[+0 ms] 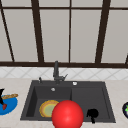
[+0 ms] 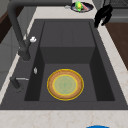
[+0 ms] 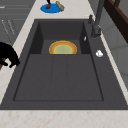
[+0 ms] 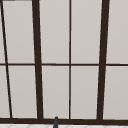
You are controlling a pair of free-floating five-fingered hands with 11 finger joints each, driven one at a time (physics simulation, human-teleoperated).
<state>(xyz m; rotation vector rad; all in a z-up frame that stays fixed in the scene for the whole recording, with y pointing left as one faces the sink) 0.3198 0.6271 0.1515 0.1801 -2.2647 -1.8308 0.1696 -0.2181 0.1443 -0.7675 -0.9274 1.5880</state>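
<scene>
The dark sink [image 1: 30,100] has a deep basin at its left with a round yellow plate [image 2: 65,84] lying flat on the floor, green in the middle with an orange-brown rim, and a shallower ribbed drainer [image 3: 58,77] at its right, bare. The right hand [image 1: 92,114] hangs over the drainer's front edge by the bench [image 2: 112,57], its fingers drooping loosely and holding nothing, while the left hand [image 1: 1,96] shows at the far left above a blue plate [image 1: 10,106] on the bench; whether its fingers are spread or curled I cannot tell. The blue plate carries a bread stick [image 1: 9,96] and a small red piece [image 1: 4,106], a dark bowl [image 2: 82,7] with green and pink food sits on the bench at the far right, and a large red ball [image 1: 67,114] fills the foreground of the front view.
</scene>
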